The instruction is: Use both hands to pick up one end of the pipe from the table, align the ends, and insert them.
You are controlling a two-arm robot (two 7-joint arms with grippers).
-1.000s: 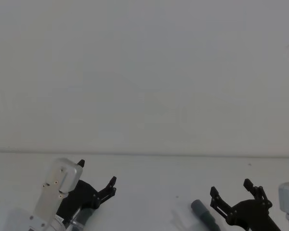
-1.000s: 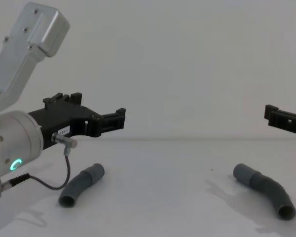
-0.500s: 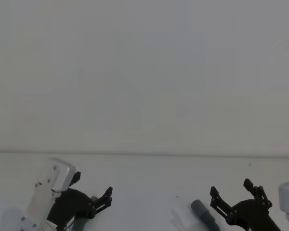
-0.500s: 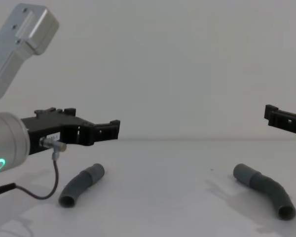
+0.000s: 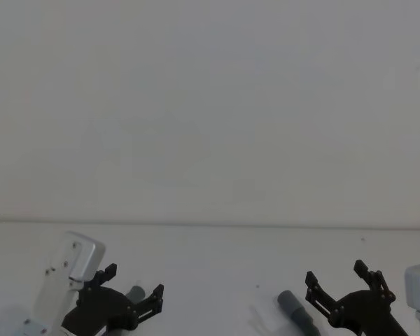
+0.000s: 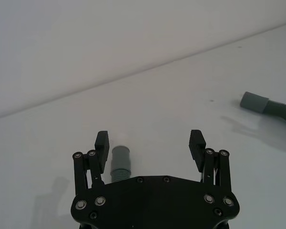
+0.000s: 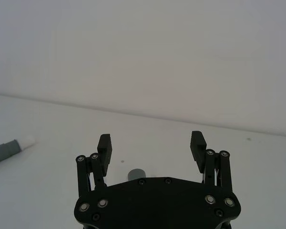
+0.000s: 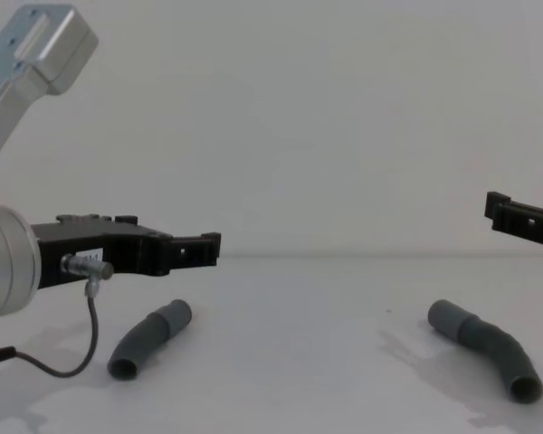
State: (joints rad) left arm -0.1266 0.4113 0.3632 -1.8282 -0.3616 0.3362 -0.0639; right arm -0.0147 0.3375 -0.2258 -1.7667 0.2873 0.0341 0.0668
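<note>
Pre-grasp stage, nothing picked up yet. Both pipe pieces lie flat on the table [image 8: 299,362], well apart: left piece [image 8: 149,339] under the left arm, right piece [image 8: 484,348] under the right. The left gripper [image 6: 149,143] has its jaws wide and empty and hangs low over its piece. From its wrist camera the grey cuff [image 6: 120,161] sits just beside one finger, off-centre in the gap rather than between the pads. The right gripper [image 7: 151,141] is also wide open and empty, and hangs higher above its piece in the chest view. That piece's cuff end [image 7: 136,173] peeks out just past the palm, roughly between the fingers. The right wrist view also shows the grey cuff end of the left piece, and I'd take that as the plug end and the right cuff as the socket. Next call: shift the left gripper sideways to centre the cuff, drop both, and close just behind the cuffs so the mating ends stay free — then lift and line them up. Main risk is a finger landing on the hose and rolling it.
</note>
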